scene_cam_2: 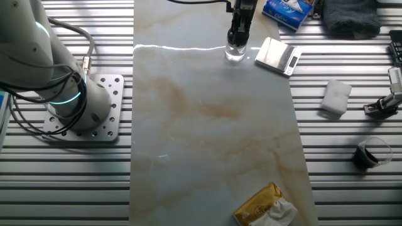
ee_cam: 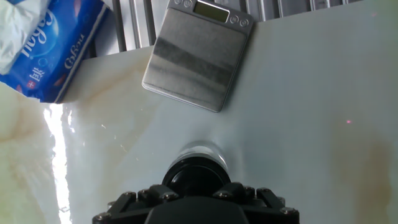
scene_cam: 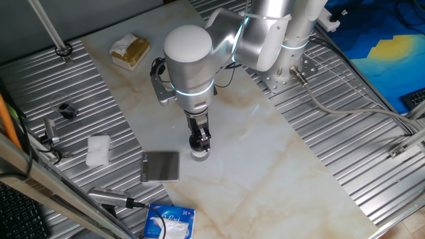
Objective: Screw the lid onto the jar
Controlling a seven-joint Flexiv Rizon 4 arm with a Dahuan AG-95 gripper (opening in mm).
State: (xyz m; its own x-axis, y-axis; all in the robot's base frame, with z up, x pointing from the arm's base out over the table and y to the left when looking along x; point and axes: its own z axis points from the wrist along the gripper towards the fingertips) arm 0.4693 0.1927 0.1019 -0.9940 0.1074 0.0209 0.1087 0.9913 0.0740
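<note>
At the 12 o'clock edge of the marble table [scene_cam_2: 213, 125] the gripper [scene_cam_2: 237, 39] stands upright over the clear jar [scene_cam_2: 235, 53], a digital scale [scene_cam_2: 279, 55] just at the jar's 3 o'clock and a blue tissue pack [scene_cam_2: 286, 12] at its 1 o'clock.

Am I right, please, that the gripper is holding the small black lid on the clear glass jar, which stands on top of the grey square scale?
Not quite: the clear glass jar stands on the marble tabletop beside the grey square scale, not on it, as the hand view shows. The gripper does hold the small black lid on it.
</note>
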